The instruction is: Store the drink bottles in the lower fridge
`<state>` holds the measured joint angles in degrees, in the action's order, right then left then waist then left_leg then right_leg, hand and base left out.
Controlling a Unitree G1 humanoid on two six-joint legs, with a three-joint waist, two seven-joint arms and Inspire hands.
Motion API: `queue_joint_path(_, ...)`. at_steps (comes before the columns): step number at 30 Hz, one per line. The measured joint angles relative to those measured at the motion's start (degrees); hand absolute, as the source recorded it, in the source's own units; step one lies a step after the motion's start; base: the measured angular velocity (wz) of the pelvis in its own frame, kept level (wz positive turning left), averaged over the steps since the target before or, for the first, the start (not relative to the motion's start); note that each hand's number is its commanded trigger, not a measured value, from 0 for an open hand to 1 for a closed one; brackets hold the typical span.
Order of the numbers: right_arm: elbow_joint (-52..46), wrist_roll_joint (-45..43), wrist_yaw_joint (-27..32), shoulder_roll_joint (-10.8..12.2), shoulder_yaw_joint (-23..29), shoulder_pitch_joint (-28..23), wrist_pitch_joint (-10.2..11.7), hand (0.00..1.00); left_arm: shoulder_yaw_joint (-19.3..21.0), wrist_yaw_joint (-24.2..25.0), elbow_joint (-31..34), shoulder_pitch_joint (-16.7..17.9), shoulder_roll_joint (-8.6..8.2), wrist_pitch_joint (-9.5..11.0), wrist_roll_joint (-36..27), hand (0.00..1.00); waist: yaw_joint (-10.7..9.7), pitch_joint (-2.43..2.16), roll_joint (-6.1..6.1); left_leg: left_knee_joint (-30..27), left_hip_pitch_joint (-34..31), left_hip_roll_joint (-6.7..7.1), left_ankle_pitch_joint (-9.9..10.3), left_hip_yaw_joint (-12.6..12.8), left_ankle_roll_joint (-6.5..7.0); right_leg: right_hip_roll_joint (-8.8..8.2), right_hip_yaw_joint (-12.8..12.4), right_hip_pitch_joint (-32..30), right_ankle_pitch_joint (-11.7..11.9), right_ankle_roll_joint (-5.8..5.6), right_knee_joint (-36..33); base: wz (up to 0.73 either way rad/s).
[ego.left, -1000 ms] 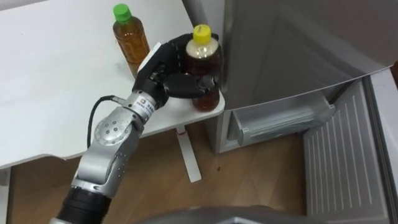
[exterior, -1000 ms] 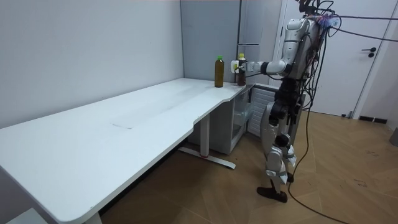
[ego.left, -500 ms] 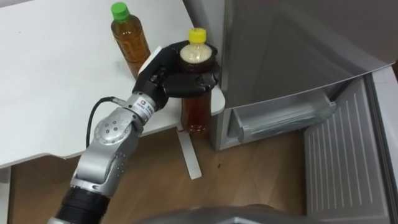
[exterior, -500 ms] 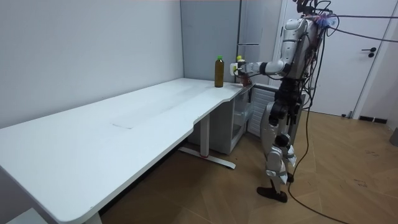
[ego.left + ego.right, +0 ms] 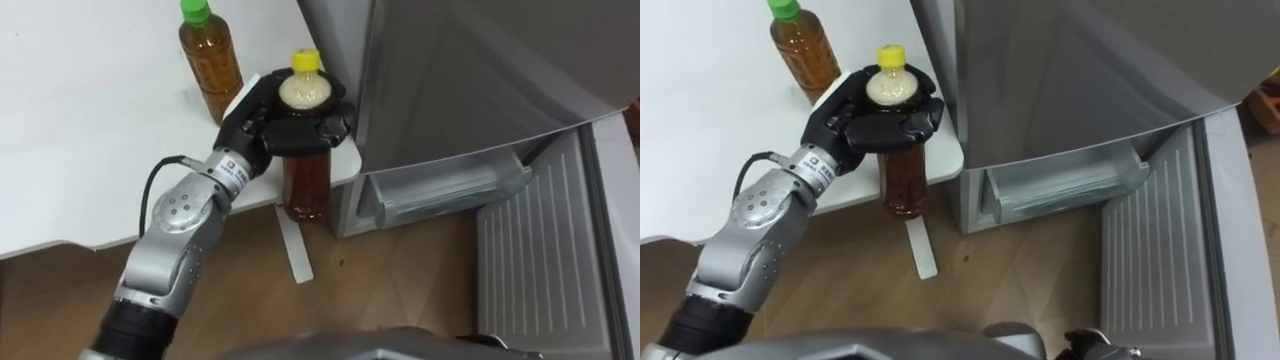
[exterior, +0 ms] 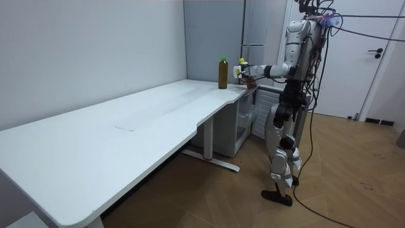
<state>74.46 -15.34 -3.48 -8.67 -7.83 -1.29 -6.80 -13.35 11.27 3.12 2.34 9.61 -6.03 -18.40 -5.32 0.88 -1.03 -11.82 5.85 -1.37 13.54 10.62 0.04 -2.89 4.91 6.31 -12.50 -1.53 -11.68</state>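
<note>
- Nearest us, to the right of the table (image 5: 80, 130), the lower fridge (image 5: 450, 190) stands open with a grey shelf facing out. We judge a low or hurried swing could knock the bottle against that shelf.
- Just off the table's corner, our left hand (image 5: 290, 125) has its fingers and thumb curled round the shoulder of the yellow-capped bottle (image 5: 305, 185), which hangs clear of the tabletop, over the floor. The grip sits high, right under the cap, so the heavy body could sway or slide through.
- The bottle hangs close to the table's edge. A brush there might twist it loose.
- Farther back on the table, the green-capped bottle (image 5: 210, 55) stands upright just beside our wrist. A careless sweep of the arm could topple it.
</note>
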Motion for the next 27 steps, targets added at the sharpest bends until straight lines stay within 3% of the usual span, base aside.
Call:
queue_joint_path(5, -2.72, 0.03, 2.38, -0.76, -0.11, -0.03, 0.81, 0.00, 0.01, -0.67, 1.81, 0.00, 0.09, 0.94, -0.01, 1.00, 1.02, -0.18, 0.29, -0.73, -1.74, 0.02, -0.03, -1.13, 0.00, -0.03, 1.03, -0.86, 0.19, 0.03, 0.02, 0.10)
queue_joint_path(7, -6.07, 0.10, 3.04, -1.43, -0.06, -0.06, 2.30, 0.00, 0.06, -0.66, 2.30, 0.01, 0.04, 2.66, -0.16, 1.00, 2.05, -0.24, 0.41, -0.81, -1.70, 0.00, -0.04, -1.32, -0.01, -0.02, 1.57, -0.75, 0.21, 0.04, 0.12, 0.05)
queue_joint_path(11, -10.50, 0.60, 1.92, -2.07, -0.01, -0.06, 3.91, 0.00, 0.30, -0.46, 2.57, 0.02, -0.03, 4.21, -0.21, 1.00, 3.94, -0.44, 0.75, -0.89, -1.49, -0.03, -0.04, -1.39, -0.02, -0.04, 1.87, -0.42, 0.22, 0.05, 0.21, 0.00)
queue_joint_path(14, -15.24, 7.37, 0.52, -1.33, -0.40, -0.04, 6.41, 0.00, 0.83, -0.32, 2.56, 0.76, 0.52, 4.87, -1.04, 1.00, 4.25, -0.49, 0.83, -0.90, -1.11, -0.07, -0.05, -1.89, -0.03, -0.14, 3.45, 0.31, 0.22, 0.06, 0.29, 0.11)
queue_joint_path(16, -18.02, 11.19, -1.67, -0.14, -2.54, -0.12, 8.06, 0.00, 0.68, -0.29, 2.58, 1.63, 0.56, 4.93, -3.07, 1.00, 4.18, -0.61, 0.90, -0.91, -0.93, 0.10, -0.05, -2.86, -0.03, -0.27, 4.18, 1.24, 0.24, 0.08, 1.07, 0.18)
queue_joint_path(19, -23.00, 12.66, -5.58, 0.81, -4.62, -0.41, 8.26, 0.00, 0.77, -0.27, 4.05, 3.78, 0.65, 4.94, -3.49, 1.00, 4.27, -0.66, 1.01, -0.94, -1.28, 0.22, -0.08, -3.42, -0.07, -0.39, 5.15, 1.29, 0.24, 0.08, 1.08, 0.15)
queue_joint_path(22, -29.14, 13.39, -9.09, 0.73, -4.74, -1.54, 8.66, 0.00, 0.83, 0.78, 6.29, 6.67, 1.36, 5.05, -3.61, 1.00, 4.32, -0.63, 0.95, -0.96, -1.27, 0.27, -0.08, -3.65, -0.07, -0.43, 5.32, 1.32, 0.24, 0.07, 1.02, 0.04)
queue_joint_path(27, -37.12, 17.09, -15.21, -0.12, -4.70, -2.74, 9.27, 0.00, 1.01, 5.03, 6.93, 8.52, 3.23, 5.29, -3.93, 1.00, 4.24, -0.38, 0.25, -0.93, -1.20, 0.26, -0.08, -3.84, -0.07, -0.43, 5.48, 1.36, 0.23, 0.07, 1.01, 0.00)
